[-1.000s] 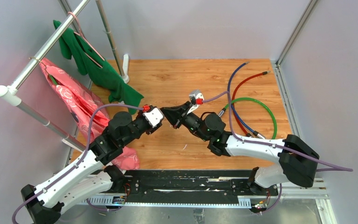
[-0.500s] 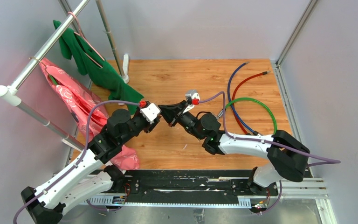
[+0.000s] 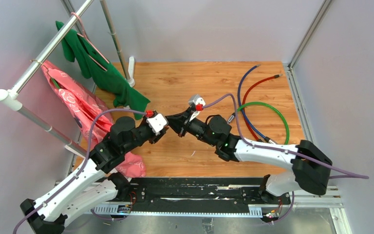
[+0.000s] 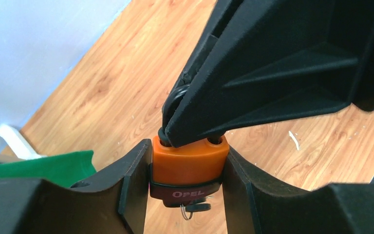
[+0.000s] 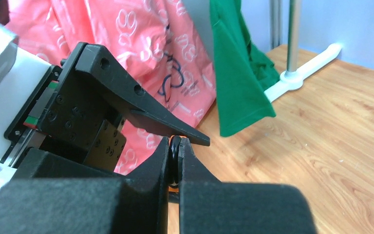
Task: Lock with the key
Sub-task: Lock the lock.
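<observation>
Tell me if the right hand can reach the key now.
Probably not: the right hand is shut on the padlock's shackle; the key sits at the opposite end, between the left hand's fingers.

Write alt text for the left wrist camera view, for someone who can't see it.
An orange padlock is clamped in the left gripper, the right gripper pinching its top. A key sticks out underneath, above the wooden table.
</observation>
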{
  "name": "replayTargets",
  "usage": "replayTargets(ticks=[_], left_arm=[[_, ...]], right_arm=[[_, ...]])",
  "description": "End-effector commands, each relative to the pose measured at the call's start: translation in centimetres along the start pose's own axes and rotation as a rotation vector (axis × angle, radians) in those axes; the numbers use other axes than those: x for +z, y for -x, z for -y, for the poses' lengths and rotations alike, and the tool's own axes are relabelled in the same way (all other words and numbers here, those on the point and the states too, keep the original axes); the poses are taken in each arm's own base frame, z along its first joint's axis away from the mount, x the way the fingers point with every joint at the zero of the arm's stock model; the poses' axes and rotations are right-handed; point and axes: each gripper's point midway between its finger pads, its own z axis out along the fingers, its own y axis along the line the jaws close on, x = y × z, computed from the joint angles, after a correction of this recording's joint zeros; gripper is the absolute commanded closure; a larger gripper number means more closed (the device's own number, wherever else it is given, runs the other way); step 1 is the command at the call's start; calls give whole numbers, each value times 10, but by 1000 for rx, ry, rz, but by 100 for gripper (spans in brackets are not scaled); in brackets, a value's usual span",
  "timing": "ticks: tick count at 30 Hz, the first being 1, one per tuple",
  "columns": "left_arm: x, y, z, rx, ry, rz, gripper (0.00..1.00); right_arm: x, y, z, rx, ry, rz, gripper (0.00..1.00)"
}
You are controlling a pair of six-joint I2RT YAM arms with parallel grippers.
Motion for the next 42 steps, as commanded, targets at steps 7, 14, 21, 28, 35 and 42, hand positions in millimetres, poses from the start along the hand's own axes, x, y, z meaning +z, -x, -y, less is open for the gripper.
replayTargets(ticks=[7,14,21,28,35,42], left_arm=[[-13,36,11,239,-65,231,100],[-7,9,22,239,-114,151,100],[-9,-36,41,253,-205,21,100],[-8,-24,37,267,-187,57,100],[-8,-20,36,266,-182,70,100],[-7,-16,34,274,-178,78,100]], right_arm=[[-62,-72,-7,-87,66,-597,99],[-49,-32,-20,-54,75,-512,79],[-50,2,-24,-79,68,-463,53],[-70,16,-12,-48,39,-584,25],[-80,8,-19,109,46,-739,43],[-74,-17,-21,203,18,-829,47]])
